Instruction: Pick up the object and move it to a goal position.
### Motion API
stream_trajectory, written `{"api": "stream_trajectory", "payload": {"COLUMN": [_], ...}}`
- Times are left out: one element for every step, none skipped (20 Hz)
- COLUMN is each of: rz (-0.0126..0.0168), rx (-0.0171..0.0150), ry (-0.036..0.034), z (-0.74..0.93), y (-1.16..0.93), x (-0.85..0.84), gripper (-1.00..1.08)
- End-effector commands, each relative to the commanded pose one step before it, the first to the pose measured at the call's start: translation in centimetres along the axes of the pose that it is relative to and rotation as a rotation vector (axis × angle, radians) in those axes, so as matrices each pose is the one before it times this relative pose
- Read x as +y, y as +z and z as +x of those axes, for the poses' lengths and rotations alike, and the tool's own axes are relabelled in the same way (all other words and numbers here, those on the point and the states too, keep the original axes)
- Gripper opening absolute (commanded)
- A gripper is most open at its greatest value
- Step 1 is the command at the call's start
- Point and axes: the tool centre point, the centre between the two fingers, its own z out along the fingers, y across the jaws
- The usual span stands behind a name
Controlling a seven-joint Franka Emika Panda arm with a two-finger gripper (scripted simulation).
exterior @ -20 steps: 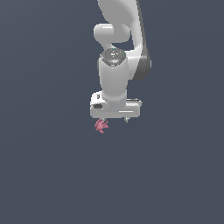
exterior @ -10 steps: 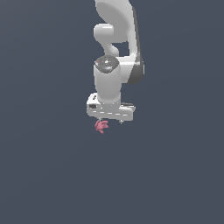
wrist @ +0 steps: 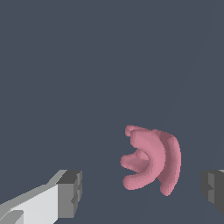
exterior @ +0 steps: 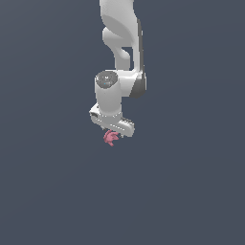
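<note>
Your white two-fingered gripper (exterior: 114, 133) hangs from the white arm (exterior: 119, 57) over the plain dark grey-blue surface (exterior: 48, 191), and the small pink lumpy piece with short curved prongs (exterior: 110, 138) sits directly beneath it in the exterior view. In the wrist view you see the fingers spread wide apart, with the pink piece (wrist: 152, 160) in the gap between the grey pads (wrist: 70, 193), closer to one pad than the other and touching neither.

In the exterior view, the arm (exterior: 119, 28) is cut off by the top edge. Both fingers (wrist: 70, 192) are cropped in the wrist view; neither touches the object (wrist: 153, 159).
</note>
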Motion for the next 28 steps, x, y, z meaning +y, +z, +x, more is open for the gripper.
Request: {"api": "stream_trajectory", "payload": {"rz": [-0.00526,-0.00181,-0.00164,-0.00147,-0.00128,-0.00109,-0.00090,-0.00070,-0.00051,-0.00030,-0.00010,0.00024,0.00000,0.00000,0.00000,-0.00005,0.00000,-0.00005,-0.00006,-0.00006,-0.00006,-0.00006,0.00000,-0.00003,0.00000,0.00003,0.00000,0.00000], "rx": [0.00001,-0.00011,-0.00007,-0.00003,-0.00001,0.00001,0.00002,0.00002,0.00002,0.00001,0.00000,-0.00053,0.00000,0.00000,0.00000,0.00006,0.00000,0.00006,0.00007,0.00007,0.00007,0.00007,0.00000,0.00006,0.00000,0.00005,0.00000,0.00000], "ry": [0.05740,0.01797,0.01607,0.01419,0.01231,0.01039,0.00852,0.00662,0.00476,0.00283,0.00097,-0.00562,0.00000,0.00000,0.00000,0.00069,0.00000,0.00069,0.00068,0.00068,0.00068,0.00068,0.00000,0.00069,0.00000,0.00069,0.00000,0.00000], "z": [-0.287,-0.079,-0.068,-0.057,-0.047,-0.039,-0.031,-0.023,-0.016,-0.010,-0.002,0.013,-0.002,-0.006,-0.010,0.003,-0.019,-0.006,-0.011,-0.015,-0.018,-0.013,-0.022,0.005,-0.003,0.024,0.012,0.014], "y": [0.777,0.248,0.221,0.194,0.167,0.141,0.115,0.089,0.063,0.038,0.013,-0.053,0.034,0.102,0.169,0.234,0.302,0.365,0.429,0.491,0.548,0.525,0.461,0.393,0.327,0.256,0.194,0.133], "x": [0.985,0.324,0.291,0.259,0.225,0.190,0.157,0.122,0.089,0.052,0.019,-0.077,-0.001,-0.003,-0.005,0.028,-0.008,0.025,0.024,0.023,0.021,0.020,-0.015,0.018,-0.018,0.016,-0.018,-0.015], "gripper": [1.00,1.00,1.00,1.00,1.00,1.00,1.00,1.00,1.00,1.00,1.00,1.00,1.00,1.00,1.00,1.00,1.00,1.00,1.00,1.00,1.00,1.00,1.00,1.00,1.00,1.00,1.00,1.00]}}
